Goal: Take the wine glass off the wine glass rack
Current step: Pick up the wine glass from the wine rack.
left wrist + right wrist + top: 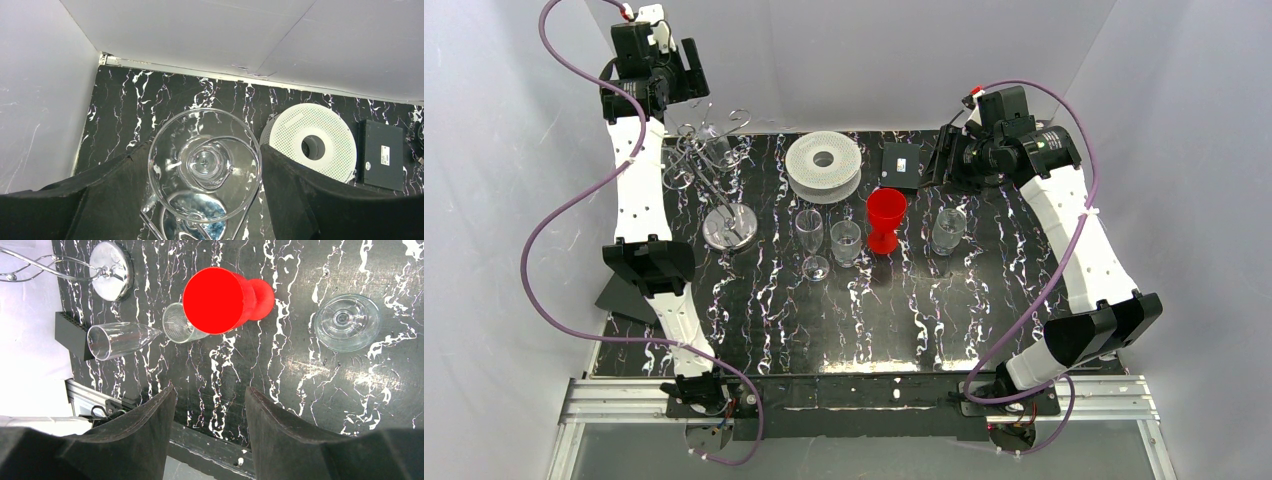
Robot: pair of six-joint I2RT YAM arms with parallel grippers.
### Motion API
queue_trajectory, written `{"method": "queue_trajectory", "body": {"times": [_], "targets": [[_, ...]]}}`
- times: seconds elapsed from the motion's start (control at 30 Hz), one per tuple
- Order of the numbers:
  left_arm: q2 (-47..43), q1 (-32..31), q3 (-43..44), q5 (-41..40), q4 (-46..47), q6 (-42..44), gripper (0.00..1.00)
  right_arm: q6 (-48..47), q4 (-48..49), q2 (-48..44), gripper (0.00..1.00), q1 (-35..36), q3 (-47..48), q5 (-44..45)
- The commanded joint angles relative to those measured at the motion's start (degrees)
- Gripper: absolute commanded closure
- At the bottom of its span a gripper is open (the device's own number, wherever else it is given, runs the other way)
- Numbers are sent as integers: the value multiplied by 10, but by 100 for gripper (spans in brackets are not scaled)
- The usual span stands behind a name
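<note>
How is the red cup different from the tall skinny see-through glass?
The red cup is solid red; the tall glass is clear, so you see through it. The red cup is wide and stubby; the tall glass is slim. Both stand upright on the table on a stem and round foot.

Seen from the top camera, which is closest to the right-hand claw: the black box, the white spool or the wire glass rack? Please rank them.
1. black box, just left of the right gripper, at the back.
2. white spool, farther left, back middle.
3. wine glass rack, far left side.
</note>
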Motion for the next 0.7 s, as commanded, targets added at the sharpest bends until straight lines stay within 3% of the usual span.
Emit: {"method": "queue_trajectory", "body": {"times": [0.0,0.67], "targets": [[-17,-2,19,-17,41,3,44,-8,14,-1,39,-2,14,-8],[-11,-3,18,30,98,-45,46,-6,16,0,39,-2,17,-12]]}}
